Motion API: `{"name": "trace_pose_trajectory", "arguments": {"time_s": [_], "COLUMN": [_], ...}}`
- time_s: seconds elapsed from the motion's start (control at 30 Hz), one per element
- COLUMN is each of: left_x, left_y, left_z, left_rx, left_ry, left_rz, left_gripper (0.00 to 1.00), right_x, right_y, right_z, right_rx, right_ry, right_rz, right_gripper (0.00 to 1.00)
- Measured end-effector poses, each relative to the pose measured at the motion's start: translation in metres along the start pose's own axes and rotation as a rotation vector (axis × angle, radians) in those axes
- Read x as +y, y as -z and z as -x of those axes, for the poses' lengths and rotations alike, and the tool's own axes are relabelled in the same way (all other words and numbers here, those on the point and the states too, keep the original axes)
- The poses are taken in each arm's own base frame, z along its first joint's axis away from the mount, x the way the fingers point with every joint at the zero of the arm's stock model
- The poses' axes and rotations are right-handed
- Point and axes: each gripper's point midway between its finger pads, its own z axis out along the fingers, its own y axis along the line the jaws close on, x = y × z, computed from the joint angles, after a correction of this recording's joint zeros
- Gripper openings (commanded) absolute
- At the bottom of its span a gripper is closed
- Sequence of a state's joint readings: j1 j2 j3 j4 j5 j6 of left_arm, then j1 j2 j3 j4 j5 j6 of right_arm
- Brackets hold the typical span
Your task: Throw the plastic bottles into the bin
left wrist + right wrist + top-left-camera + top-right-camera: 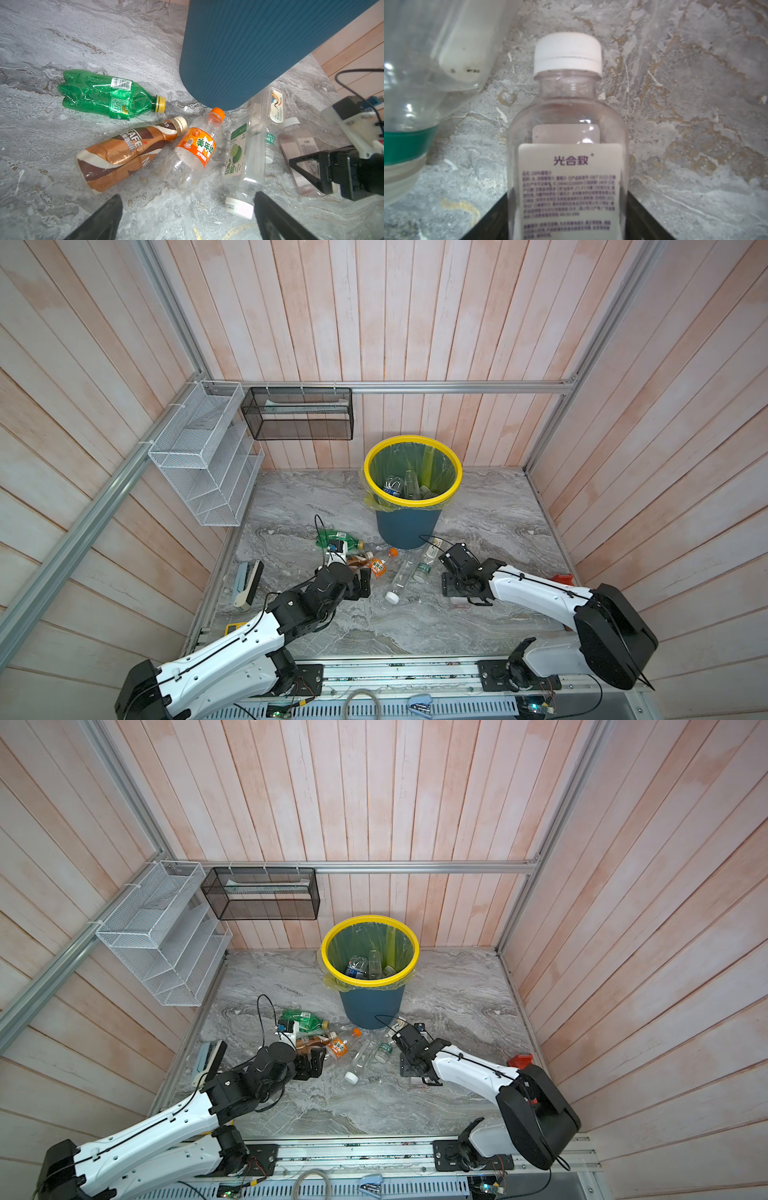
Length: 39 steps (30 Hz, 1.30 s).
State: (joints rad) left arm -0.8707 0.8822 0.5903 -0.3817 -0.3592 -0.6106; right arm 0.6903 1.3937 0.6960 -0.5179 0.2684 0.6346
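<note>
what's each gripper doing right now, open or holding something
left gripper: open, holding nothing.
right gripper: jaws either side of the white-capped bottle; whether they grip it cannot be told.

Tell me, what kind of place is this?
Probably a robot test booth: plank-look wall panels on an aluminium frame, a marble-look tabletop, left arm and right arm mounted on a rail.

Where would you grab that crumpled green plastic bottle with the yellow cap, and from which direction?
Probably across its labelled middle, coming straight down. The crumpled green plastic bottle lies on its side on the grey marbled table, with bare surface along both long sides, so the open left tool could straddle it there.
</note>
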Motion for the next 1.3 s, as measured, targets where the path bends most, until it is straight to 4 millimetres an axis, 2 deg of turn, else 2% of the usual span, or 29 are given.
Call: {"name": "trace_pose_trajectory", "arguments": {"time_s": [0.13,0.2,0.27,0.37,0.47,0.5,0.53,0.73,0.8,0.87,0.97,1.07,1.13,1.2,1.23,1.3], "left_x": [0.001,0.001,0.002,0.004,0.004,0.004,0.004,0.004,0.004,0.004,0.003,-0.001,-0.006,-0.011,-0.014,-0.018], "left_y": [0.0,0.0,0.001,0.003,0.007,0.008,0.009,0.01,0.01,0.01,0.007,0.003,-0.001,-0.004,-0.005,-0.006], "left_z": [-0.001,-0.002,-0.003,-0.002,0.002,0.004,0.005,0.006,0.006,0.005,0.002,-0.004,-0.007,-0.009,-0.009,-0.008], "left_rx": [0.004,0.007,0.01,0.008,-0.01,-0.017,-0.022,-0.027,-0.026,-0.023,-0.009,0.021,0.044,0.066,0.074,0.082], "left_ry": [-0.001,-0.002,-0.001,0.0,0.01,0.013,0.016,0.017,0.015,0.009,-0.004,-0.029,-0.048,-0.065,-0.07,-0.078], "left_rz": [0.003,0.005,0.008,0.012,0.004,0.003,0.001,0.001,0.0,-0.002,-0.004,-0.009,-0.012,-0.014,-0.015,-0.019], "left_gripper": [1.0,1.0,1.0,1.0,1.0,1.0,1.0,1.0,1.0,1.0,1.0,1.0,1.0,1.0,1.0,1.0], "right_x": [0.003,0.003,0.003,0.003,0.001,-0.002,-0.008,-0.057,-0.065,-0.063,-0.042,0.006,0.051,0.087,0.1,0.108], "right_y": [0.0,0.0,0.002,0.022,0.071,0.094,0.119,0.238,0.274,0.308,0.35,0.367,0.365,0.347,0.332,0.301], "right_z": [0.002,0.002,0.003,0.014,0.042,0.053,0.063,0.099,0.114,0.134,0.177,0.225,0.255,0.28,0.288,0.287], "right_rx": [0.007,0.009,0.003,-0.073,-0.265,-0.348,-0.44,-0.817,-0.898,-0.955,-1.012,-1.001,-0.944,-0.875,-0.841,-0.775], "right_ry": [0.024,0.025,0.019,-0.014,-0.094,-0.128,-0.169,-0.37,-0.394,-0.389,-0.349,-0.249,-0.148,-0.074,-0.054,-0.032], "right_rz": [0.013,0.02,0.029,0.079,0.185,0.229,0.272,0.383,0.401,0.418,0.462,0.557,0.629,0.645,0.637,0.601], "right_gripper": [0.63,0.55,0.54,0.54,0.55,0.55,0.55,0.56,0.57,0.57,0.57,0.63,0.69,0.88,1.0,1.0]}}
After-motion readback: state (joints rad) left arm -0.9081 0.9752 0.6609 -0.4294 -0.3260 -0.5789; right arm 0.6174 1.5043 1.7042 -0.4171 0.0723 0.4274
